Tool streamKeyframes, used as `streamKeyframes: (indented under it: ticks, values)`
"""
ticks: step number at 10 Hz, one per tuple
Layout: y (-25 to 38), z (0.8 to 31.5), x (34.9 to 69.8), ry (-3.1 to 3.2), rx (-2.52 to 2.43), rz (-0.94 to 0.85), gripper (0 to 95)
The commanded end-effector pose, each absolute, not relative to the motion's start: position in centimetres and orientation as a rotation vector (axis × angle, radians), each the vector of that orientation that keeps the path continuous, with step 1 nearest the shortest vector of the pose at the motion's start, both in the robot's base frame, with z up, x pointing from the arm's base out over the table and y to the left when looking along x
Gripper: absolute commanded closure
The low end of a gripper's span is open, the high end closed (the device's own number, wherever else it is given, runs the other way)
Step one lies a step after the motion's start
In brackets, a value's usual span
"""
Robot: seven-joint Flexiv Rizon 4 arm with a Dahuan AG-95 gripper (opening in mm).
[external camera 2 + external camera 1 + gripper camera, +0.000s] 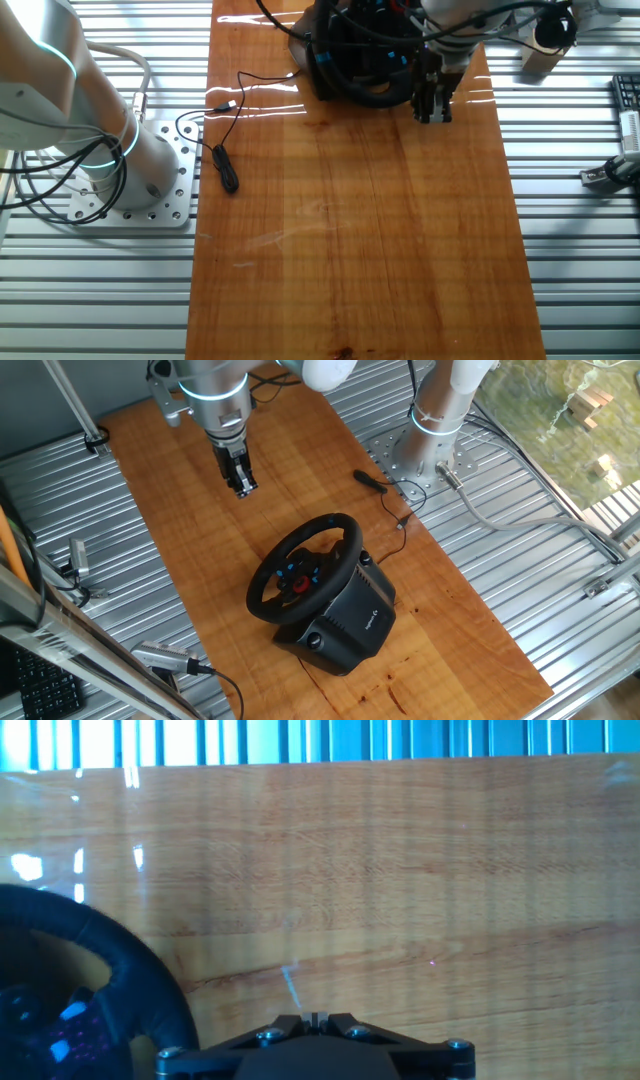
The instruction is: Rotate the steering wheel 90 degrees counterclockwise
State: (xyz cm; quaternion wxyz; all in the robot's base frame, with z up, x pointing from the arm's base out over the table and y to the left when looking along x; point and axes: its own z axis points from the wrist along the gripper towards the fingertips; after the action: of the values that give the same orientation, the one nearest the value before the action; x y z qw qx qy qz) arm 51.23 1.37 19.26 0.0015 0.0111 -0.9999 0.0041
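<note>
The steering wheel point(305, 565) is a black round wheel with red and blue buttons on its hub, tilted on a boxy black base point(345, 622) near the middle of the wooden board. It also shows at the top of the other fixed view point(360, 55) and at the lower left of the hand view point(90, 990). My gripper point(241, 488) hangs above the board, up and left of the wheel, apart from it. Its fingers point(316, 1018) are pressed together with nothing between them. In the other fixed view the gripper point(433, 115) is just beside the wheel's rim.
A tied-up bundle of black cable point(371, 480) lies on the board near the arm's base point(425, 455). The wooden board point(200, 560) rests on a ribbed metal table point(500, 560). Mounted cameras and a keyboard are at the left edge.
</note>
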Motion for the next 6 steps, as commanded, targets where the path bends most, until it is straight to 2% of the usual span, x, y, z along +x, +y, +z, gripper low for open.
streamKeyframes:
  ticks: [1, 4, 6]
  values:
    - [2.6, 19.2, 51.3, -3.139, 0.006, -0.020, 95.0]
    - [5.6, 19.3, 51.4, -3.137, 0.015, -0.064, 95.0]
    - [6.8, 20.5, 51.7, -3.132, 0.007, -0.105, 95.0]
